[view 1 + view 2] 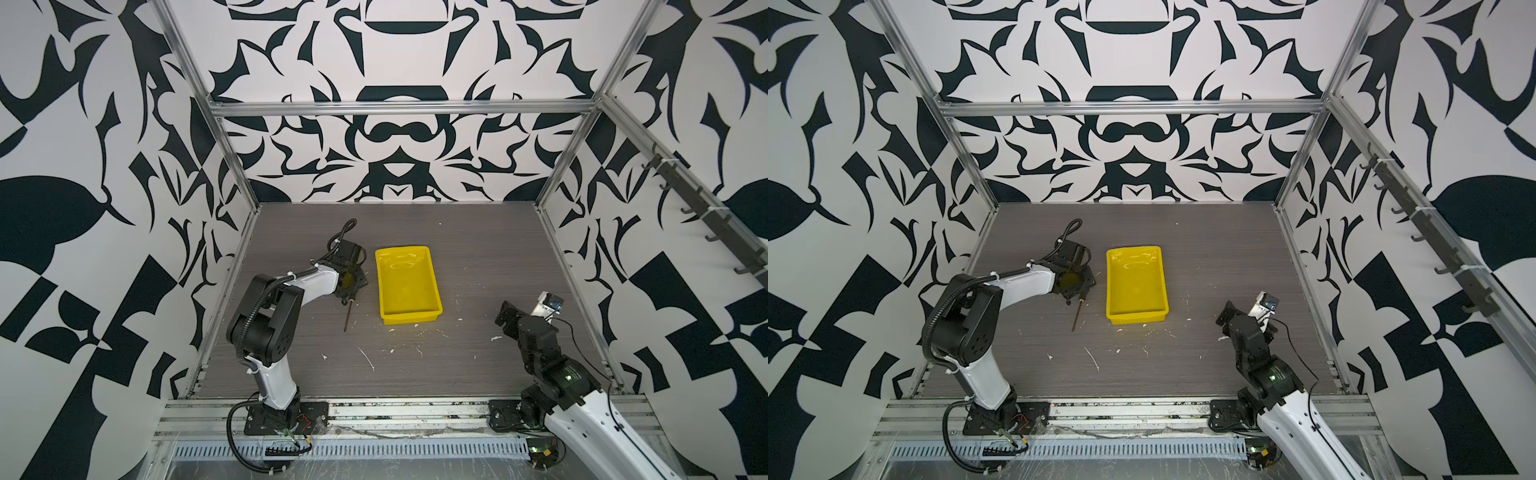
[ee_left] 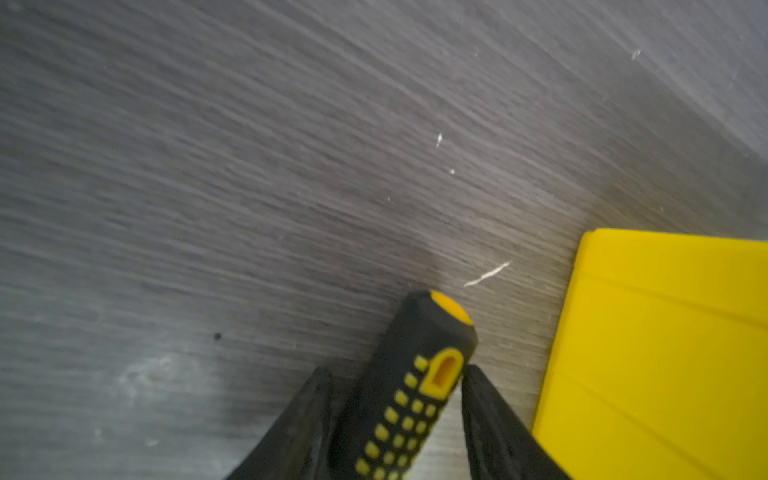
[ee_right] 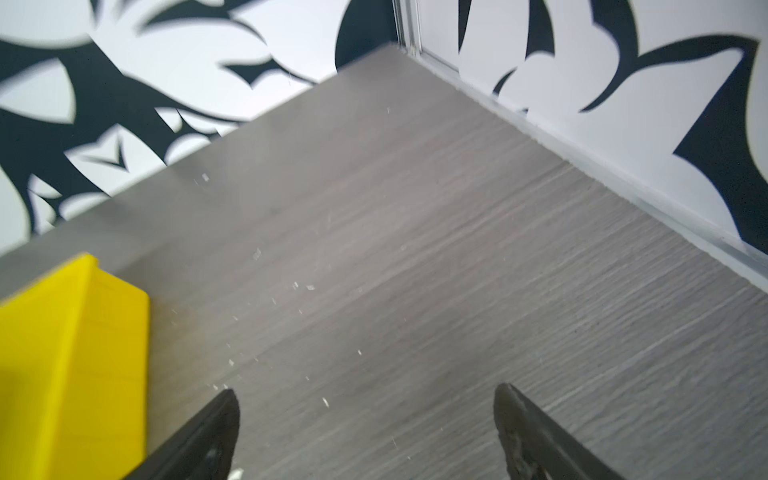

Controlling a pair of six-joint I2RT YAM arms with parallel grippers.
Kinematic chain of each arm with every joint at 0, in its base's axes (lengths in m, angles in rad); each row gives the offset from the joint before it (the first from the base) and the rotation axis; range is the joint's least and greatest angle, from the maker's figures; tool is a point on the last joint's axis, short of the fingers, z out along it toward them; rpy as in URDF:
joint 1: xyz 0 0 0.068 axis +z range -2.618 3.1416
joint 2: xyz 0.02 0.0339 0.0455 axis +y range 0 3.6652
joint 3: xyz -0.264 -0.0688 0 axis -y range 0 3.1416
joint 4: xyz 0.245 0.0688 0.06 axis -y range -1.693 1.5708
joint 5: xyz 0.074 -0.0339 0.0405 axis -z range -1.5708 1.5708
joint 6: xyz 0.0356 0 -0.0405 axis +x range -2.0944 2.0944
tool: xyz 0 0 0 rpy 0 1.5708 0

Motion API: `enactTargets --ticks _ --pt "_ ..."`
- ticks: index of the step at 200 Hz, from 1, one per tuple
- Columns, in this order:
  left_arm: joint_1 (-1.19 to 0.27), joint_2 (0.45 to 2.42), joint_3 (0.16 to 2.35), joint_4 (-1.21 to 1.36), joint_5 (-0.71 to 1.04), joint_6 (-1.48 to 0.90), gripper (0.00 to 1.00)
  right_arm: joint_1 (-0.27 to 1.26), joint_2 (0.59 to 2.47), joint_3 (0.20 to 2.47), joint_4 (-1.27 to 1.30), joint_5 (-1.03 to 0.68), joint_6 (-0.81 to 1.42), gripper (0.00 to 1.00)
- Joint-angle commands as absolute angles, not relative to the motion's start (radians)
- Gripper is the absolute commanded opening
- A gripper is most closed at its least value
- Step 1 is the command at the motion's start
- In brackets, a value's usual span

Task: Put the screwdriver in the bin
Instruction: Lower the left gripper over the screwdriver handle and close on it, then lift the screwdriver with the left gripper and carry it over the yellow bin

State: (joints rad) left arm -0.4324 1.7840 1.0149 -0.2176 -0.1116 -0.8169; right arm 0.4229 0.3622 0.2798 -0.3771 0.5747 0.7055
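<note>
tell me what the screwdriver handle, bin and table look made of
Screwdriver handle: likely matte black rubber with yellow plastic dots and end cap. Bin: glossy yellow plastic, judging by glare on its floor. Table: grey woodgrain, probably laminate, scuffed with white marks.

The left gripper (image 2: 397, 386) reaches toward nine o'clock, jaws narrowed around a handle. The right gripper (image 3: 365, 419) hangs at four o'clock, jaws spread wide.
</note>
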Motion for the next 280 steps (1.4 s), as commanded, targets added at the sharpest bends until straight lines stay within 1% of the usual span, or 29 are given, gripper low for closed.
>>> enactTargets --ticks 1,16,32,49,87,100,121,145,171,190,231,250,280 --pt "-0.434 1.830 1.008 -0.285 -0.141 -0.857 0.48 0.425 0.321 0.258 -0.386 0.625 0.718 0.96" --pt "-0.435 1.840 1.020 -0.318 -0.171 -0.860 0.41 0.426 0.317 0.258 -0.386 0.627 0.718 0.96" --pt "-0.435 1.840 1.025 -0.343 -0.196 -0.871 0.37 0.425 0.337 0.264 -0.388 0.622 0.719 0.95" --pt "-0.435 1.812 1.016 -0.368 -0.222 -0.885 0.29 0.425 0.375 0.271 -0.379 0.622 0.723 0.95" --pt "-0.433 1.694 0.946 -0.394 -0.287 -0.883 0.24 0.425 0.460 0.293 -0.365 0.614 0.724 0.94" --pt "-0.433 1.663 0.952 -0.422 -0.310 -0.873 0.18 0.424 0.476 0.297 -0.365 0.610 0.725 0.94" --pt "-0.434 1.613 0.970 -0.488 -0.356 -0.868 0.17 0.426 0.473 0.304 -0.387 0.609 0.732 0.93" --pt "-0.434 1.509 0.948 -0.540 -0.361 -0.853 0.17 0.425 0.432 0.292 -0.391 0.615 0.736 0.92" --pt "-0.434 1.380 0.921 -0.579 -0.368 -0.853 0.20 0.425 0.391 0.276 -0.390 0.620 0.734 0.91" --pt "-0.435 1.321 0.937 -0.577 -0.333 -0.850 0.21 0.426 0.389 0.273 -0.388 0.621 0.734 0.91" --pt "-0.447 1.282 0.956 -0.492 -0.172 -0.883 0.21 0.425 0.440 0.286 -0.382 0.606 0.733 0.89" --pt "-0.474 1.282 0.957 -0.436 -0.156 -0.907 0.19 0.425 0.459 0.292 -0.380 0.603 0.732 0.88" --pt "-0.515 1.321 1.021 -0.357 -0.135 -0.903 0.19 0.425 0.470 0.293 -0.366 0.597 0.726 0.88"
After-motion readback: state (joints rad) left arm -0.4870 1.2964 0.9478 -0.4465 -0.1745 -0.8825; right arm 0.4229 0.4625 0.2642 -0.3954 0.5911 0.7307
